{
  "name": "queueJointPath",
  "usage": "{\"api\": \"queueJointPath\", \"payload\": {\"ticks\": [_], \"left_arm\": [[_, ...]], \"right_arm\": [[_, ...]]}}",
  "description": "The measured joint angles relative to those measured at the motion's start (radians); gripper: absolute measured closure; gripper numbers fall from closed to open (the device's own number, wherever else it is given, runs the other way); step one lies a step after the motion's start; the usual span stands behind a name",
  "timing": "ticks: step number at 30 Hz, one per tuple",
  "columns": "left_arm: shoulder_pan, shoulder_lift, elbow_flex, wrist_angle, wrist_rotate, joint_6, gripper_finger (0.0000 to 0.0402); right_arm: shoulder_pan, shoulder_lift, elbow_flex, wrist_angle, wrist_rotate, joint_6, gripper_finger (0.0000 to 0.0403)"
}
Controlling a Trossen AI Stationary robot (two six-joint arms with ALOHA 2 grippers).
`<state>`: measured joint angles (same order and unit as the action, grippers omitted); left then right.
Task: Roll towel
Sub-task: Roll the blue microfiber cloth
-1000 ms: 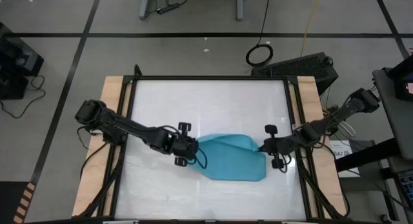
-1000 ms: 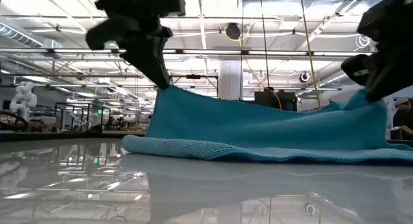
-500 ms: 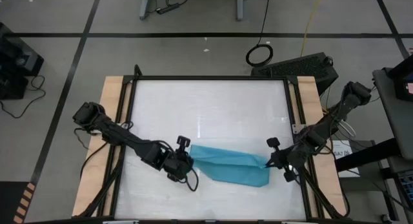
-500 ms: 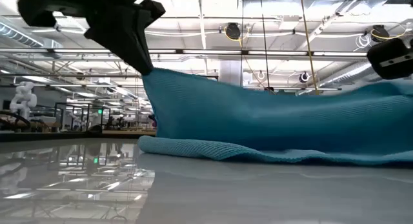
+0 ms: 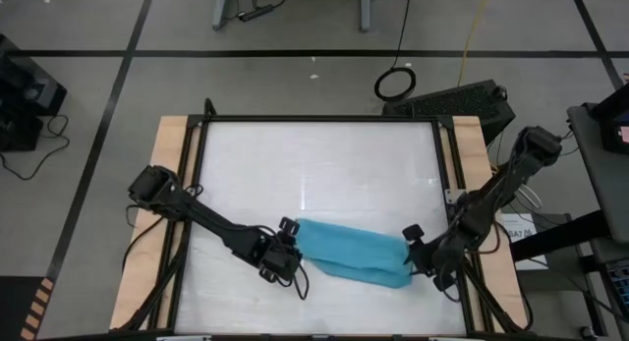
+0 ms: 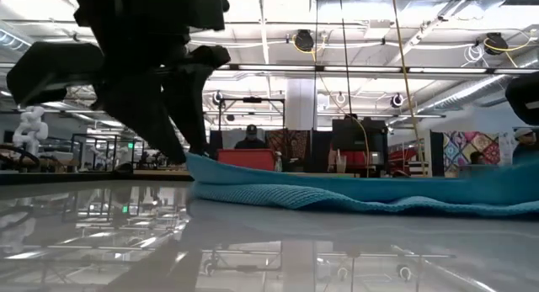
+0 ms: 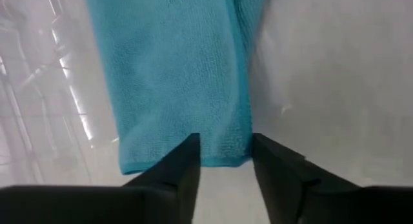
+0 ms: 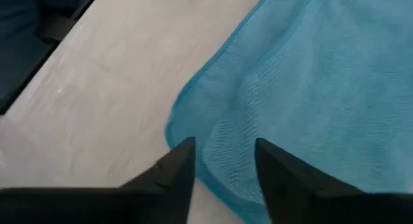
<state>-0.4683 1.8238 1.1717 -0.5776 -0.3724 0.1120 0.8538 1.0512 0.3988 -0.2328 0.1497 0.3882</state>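
The turquoise towel (image 5: 349, 255) lies folded into a narrow band on the white table (image 5: 314, 154), near its front edge. In the low view the towel (image 6: 354, 191) lies low and flat on the surface. My left gripper (image 5: 288, 257) stands open at the towel's left end, and the end's edge (image 7: 222, 161) lies between its fingertips (image 7: 226, 156). My right gripper (image 5: 413, 260) stands open at the right end, its fingers on either side of the folded corner (image 8: 222, 153). I see neither gripper holding the cloth.
Wooden strips (image 5: 172, 184) and a black frame border the table on the left and right. A dark keyboard-like box (image 5: 462, 100) and a cable coil (image 5: 395, 83) lie beyond the far right corner. In the low view a person (image 6: 250, 136) shows in the room behind.
Both grippers have moved toward the table's near edge and down, carrying the towel's raised far edge over onto its near part. The left gripper's fingers have opened. The raised cloth has dropped from both grippers, and the towel now lies folded over as a flat narrow band.
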Motion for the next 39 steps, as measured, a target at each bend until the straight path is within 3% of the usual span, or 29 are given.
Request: {"api": "queueJointPath", "payload": {"ticks": [4,11,20,25,32,39], "left_arm": [[0.000,-0.002,0.000,0.003,0.001,-0.011,0.0229],[-0.011,-0.040,0.006,0.004,0.040,-0.083,0.0226],[0.079,-0.125,0.008,0.216,-0.106,-0.068,0.0226],[0.170,-0.224,0.008,0.315,-0.130,-0.016,0.0226],[0.226,-0.287,0.007,0.387,-0.115,0.037,0.0226],[0.230,-0.288,0.006,0.623,-0.114,0.086,0.0226]], "right_arm": [[0.029,0.022,0.000,0.021,0.000,0.066,0.0208],[0.069,-0.004,0.042,0.023,0.017,0.119,0.0202],[0.068,-0.038,0.087,0.062,0.335,-0.121,0.0209],[0.067,-0.171,0.088,0.148,0.479,-0.363,0.0217],[0.038,-0.411,0.089,0.138,0.478,-0.522,0.0242],[0.035,-0.584,0.089,0.136,0.511,-0.595,0.0247]]}}
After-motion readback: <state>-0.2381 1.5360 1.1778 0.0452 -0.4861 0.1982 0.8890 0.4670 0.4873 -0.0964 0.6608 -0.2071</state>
